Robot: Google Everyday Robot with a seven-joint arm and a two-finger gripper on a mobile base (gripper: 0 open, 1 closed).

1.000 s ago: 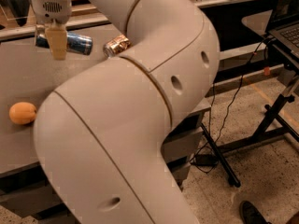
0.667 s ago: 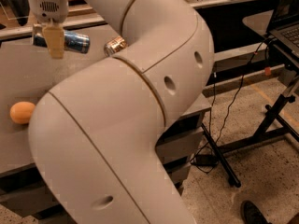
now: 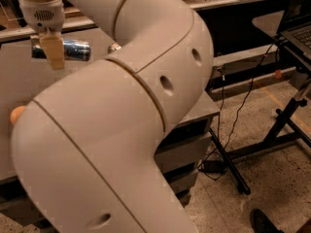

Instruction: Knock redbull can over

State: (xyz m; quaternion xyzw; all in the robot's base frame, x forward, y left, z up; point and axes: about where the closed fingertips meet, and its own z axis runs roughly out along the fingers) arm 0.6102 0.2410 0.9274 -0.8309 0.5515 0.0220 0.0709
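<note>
The redbull can (image 3: 75, 50) is a slim blue-and-silver can held sideways in my gripper above the grey table (image 3: 19, 86) at the upper left, its long axis running left to right. My gripper (image 3: 52, 52) hangs down from the white wrist directly in front of the can's left half and covers part of it. My large white arm fills the middle of the view and hides much of the table.
A gold can (image 3: 114, 46) peeks out behind my arm, right of the redbull can. An orange (image 3: 16, 114) sits at the table's left, half hidden by my arm. On the right are a black stand (image 3: 286, 125), cables on the floor and a laptop (image 3: 299, 30).
The redbull can now is level where it was tilted before. My arm has swung left and covers more of the orange. The gripper still holds the can.
</note>
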